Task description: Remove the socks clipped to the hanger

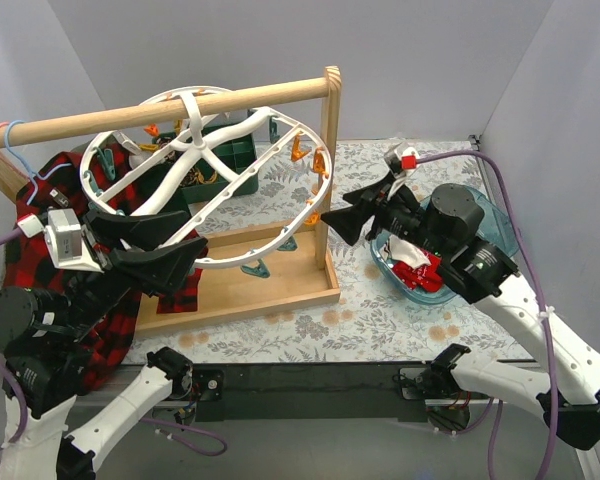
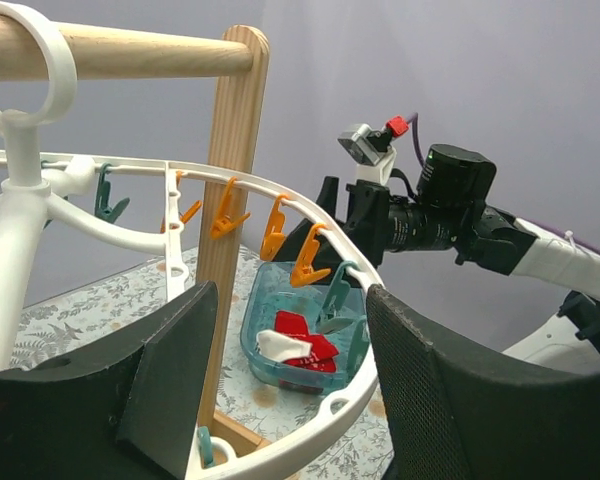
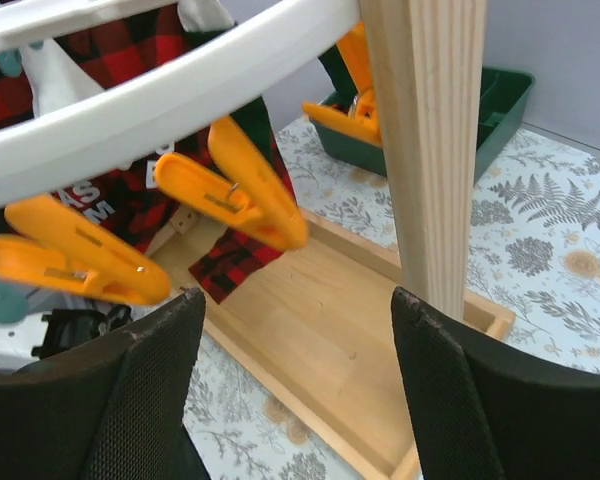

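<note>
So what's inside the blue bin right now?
Red-and-white socks lie bunched in the blue bin. How many, I can't tell: the hanger rim and the right arm hide part of it.

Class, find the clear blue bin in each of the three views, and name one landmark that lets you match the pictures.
Top external: the clear blue bin lies right of the wooden upright post, partly under the right arm.
Left wrist: the bin is lower centre, behind the white hanger rim, right of the post.
Right wrist: not in it.
Shared landmark: the wooden upright post, seen in all three.
</note>
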`<state>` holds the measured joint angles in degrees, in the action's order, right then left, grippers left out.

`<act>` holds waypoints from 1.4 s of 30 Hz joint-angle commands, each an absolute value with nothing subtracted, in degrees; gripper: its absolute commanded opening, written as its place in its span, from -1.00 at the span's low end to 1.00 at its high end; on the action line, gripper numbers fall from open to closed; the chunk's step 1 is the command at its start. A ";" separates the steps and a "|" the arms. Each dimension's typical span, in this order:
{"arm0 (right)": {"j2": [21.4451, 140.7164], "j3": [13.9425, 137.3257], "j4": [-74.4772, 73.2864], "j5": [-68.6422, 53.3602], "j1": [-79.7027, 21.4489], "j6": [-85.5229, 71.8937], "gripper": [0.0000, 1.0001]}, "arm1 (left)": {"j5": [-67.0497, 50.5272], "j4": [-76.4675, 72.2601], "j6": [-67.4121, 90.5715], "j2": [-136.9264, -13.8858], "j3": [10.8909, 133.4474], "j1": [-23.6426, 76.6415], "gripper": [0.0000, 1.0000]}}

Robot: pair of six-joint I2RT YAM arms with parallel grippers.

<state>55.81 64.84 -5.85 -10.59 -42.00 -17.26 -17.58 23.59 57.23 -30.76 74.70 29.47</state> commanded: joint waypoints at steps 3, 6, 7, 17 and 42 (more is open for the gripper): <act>51.59 68.54 -11.34 -18.34 -42.10 -12.13 0.64 | -18.81 22.68 58.09 -30.76 73.65 29.53 0.18; 51.41 69.95 -11.34 -19.95 -44.46 -11.95 0.72 | -18.98 22.41 58.36 -30.67 73.13 29.53 0.18; 51.76 70.48 -11.34 -19.95 -45.34 -11.87 0.74 | -18.98 22.41 58.45 -30.67 72.86 29.53 0.18; 58.44 77.08 -12.75 -5.64 -66.69 -7.21 0.83 | -19.25 22.32 58.62 -31.11 73.13 29.53 0.18; 61.26 69.52 6.34 6.77 -69.52 -9.14 -0.07 | -16.97 26.89 56.95 -29.62 75.76 29.53 0.17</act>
<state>64.05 70.76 2.61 4.27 -69.52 -8.60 -18.48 23.66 58.30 -30.33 73.84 29.50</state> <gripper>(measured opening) 0.485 0.585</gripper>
